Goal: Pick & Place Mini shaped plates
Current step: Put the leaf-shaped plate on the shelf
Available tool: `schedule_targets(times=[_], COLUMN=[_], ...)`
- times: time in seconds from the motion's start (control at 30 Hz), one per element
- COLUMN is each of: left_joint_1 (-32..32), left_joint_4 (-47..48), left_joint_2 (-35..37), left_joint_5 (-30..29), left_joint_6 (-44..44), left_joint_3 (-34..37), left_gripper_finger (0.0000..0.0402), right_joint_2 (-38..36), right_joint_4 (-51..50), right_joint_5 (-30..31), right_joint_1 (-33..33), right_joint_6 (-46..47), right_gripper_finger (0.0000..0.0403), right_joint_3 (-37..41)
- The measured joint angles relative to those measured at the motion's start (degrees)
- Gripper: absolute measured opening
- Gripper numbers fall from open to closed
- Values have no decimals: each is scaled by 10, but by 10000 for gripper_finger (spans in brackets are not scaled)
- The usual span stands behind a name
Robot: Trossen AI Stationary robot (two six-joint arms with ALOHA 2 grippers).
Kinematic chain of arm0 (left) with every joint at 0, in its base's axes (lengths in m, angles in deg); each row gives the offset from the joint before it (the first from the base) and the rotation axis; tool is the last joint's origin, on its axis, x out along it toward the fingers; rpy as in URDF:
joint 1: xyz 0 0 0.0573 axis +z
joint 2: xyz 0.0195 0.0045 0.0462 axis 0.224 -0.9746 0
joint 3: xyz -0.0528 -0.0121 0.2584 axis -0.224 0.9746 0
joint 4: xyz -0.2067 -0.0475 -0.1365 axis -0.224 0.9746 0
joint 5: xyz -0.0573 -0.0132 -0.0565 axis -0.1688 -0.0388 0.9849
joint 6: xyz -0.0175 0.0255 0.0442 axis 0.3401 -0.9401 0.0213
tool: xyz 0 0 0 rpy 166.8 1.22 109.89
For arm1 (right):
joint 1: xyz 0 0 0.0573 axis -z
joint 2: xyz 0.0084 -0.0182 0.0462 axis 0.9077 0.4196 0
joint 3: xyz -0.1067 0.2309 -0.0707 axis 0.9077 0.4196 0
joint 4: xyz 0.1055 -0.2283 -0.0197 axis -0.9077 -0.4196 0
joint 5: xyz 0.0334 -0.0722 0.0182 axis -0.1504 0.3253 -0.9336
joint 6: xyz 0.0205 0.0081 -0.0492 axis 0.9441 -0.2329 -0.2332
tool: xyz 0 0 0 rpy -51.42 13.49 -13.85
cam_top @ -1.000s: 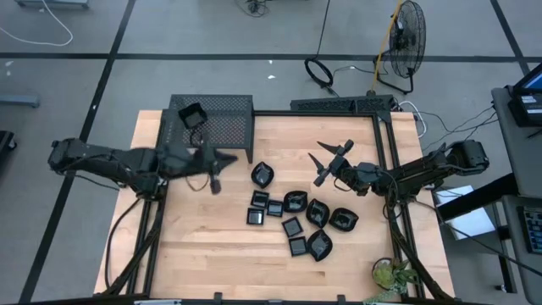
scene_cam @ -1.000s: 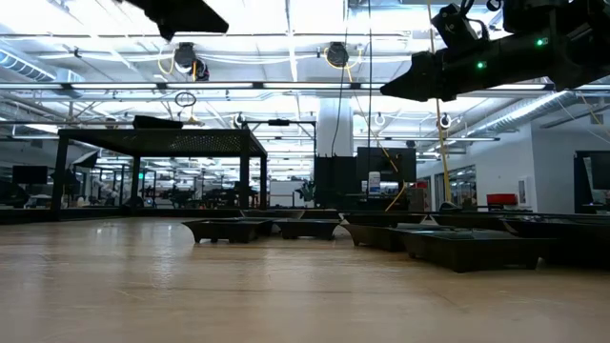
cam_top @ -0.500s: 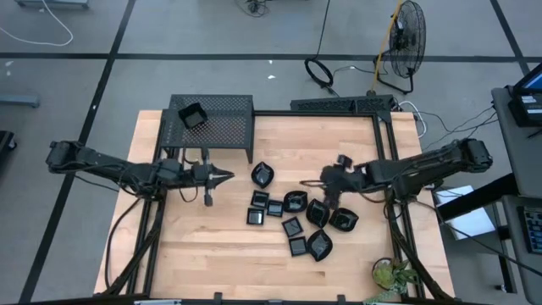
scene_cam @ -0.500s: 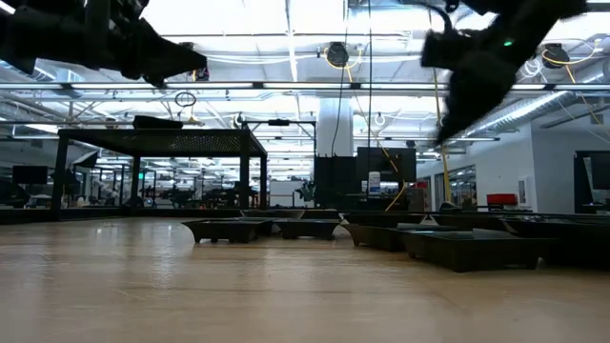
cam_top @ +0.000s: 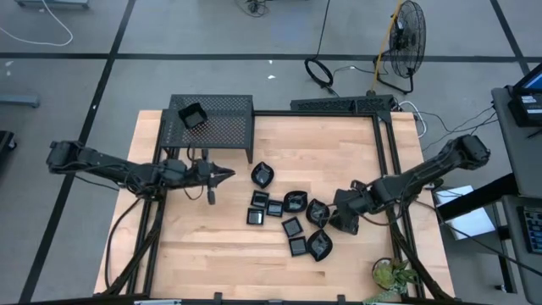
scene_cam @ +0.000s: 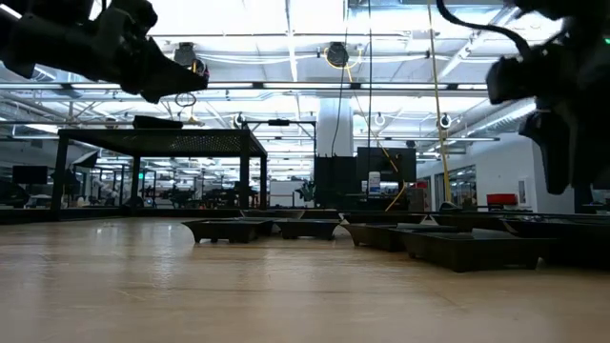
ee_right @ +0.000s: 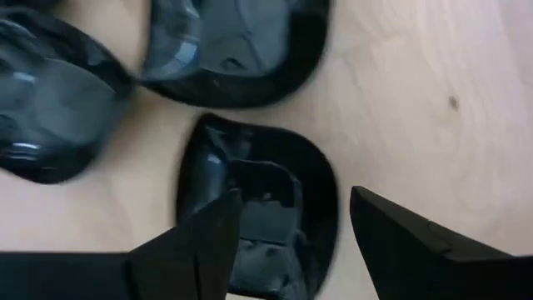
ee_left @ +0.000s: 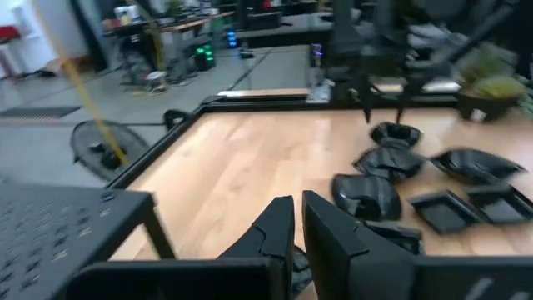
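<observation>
Over right end of plate cluster [cam_top: 292,213] on tabletop [cam_top: 220,246], right pincer [ee_right: 287,237] spread, straddling rounded mini plate [ee_right: 258,196]. My worry: neighbour plates crowd close, finger could clip one. Left pincer [ee_left: 293,218] pressed together, waiting near mesh rack [cam_top: 222,123].

Far left corner: taken up by the mesh rack [cam_top: 212,124].
Centre right: crowded with small black plates [cam_top: 292,212], packed close.
Near left: bare table [cam_top: 195,254], open for passage.
</observation>
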State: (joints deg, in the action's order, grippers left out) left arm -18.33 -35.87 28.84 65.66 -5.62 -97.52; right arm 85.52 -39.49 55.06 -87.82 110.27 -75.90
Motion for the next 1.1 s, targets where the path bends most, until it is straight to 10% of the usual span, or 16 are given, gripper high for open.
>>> schedule_targets(times=[0.47,1.1], left_joint_1=[18,18], left_joint_4=[32,62], left_joint_2=[-3,-3], left_joint_5=[-23,-23], left_joint_6=[36,63], left_joint_3=[0,0], left_gripper_finger=[166,148], right_joint_2=[0,0], right_joint_4=[35,78], right_joint_5=[-3,-13], right_joint_1=[-8,-7], right_joint_6=[18,-17], right_gripper_finger=[211,58], right_joint_3=[81,93])
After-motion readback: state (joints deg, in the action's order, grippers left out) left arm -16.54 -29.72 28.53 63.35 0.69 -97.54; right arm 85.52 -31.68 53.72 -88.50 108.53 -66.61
